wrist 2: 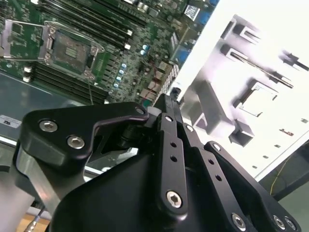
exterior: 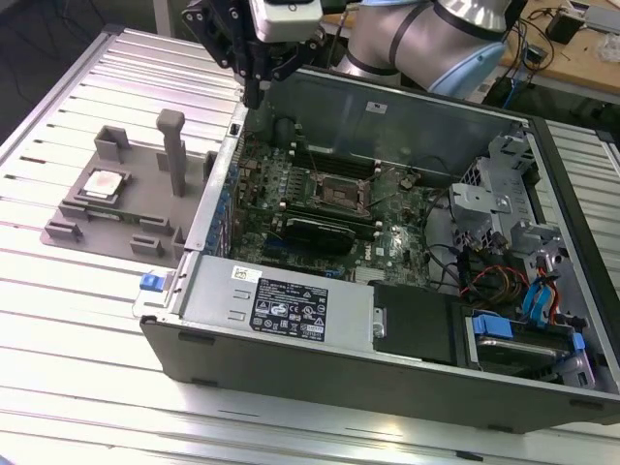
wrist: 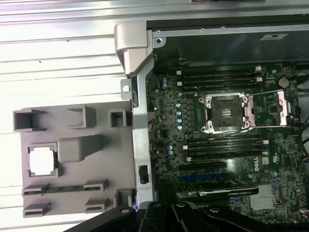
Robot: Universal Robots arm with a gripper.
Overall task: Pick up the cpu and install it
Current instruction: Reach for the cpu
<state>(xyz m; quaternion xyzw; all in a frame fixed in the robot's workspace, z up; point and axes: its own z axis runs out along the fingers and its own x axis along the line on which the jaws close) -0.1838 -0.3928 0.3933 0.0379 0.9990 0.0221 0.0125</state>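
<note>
**CPU at rest in its fixture, jaws closed and empty over the case edge**

The cpu (exterior: 102, 184) lies flat in a square pocket of the grey fixture (exterior: 145, 218). The fixture sits on the ribbed counter (exterior: 58, 320) just beside the open computer case (exterior: 387, 107), and the pocket is on the fixture's side away from the case. The chip's metal plate faces up. Being square, it has no long axis, and its edges run parallel to the pocket's walls.

The exterior view shows the arm reaching in from behind the case, with an upright post (exterior: 172, 150) standing on the fixture between the cpu and the case. The first wrist view looks straight down, showing the cpu (wrist: 42, 161) as a bright square and the motherboard socket (wrist: 226, 112) inside the case with its retention frame swung open. The second wrist view shows the socket (wrist 2: 72, 48) at a slant past the black linkage.

The gripper (exterior: 253, 97) hangs above the case wall nearest the fixture, well apart from the cpu. In the second wrist view the jaws of the gripper (wrist 2: 166, 100) are pressed together, pinching nothing.
</note>
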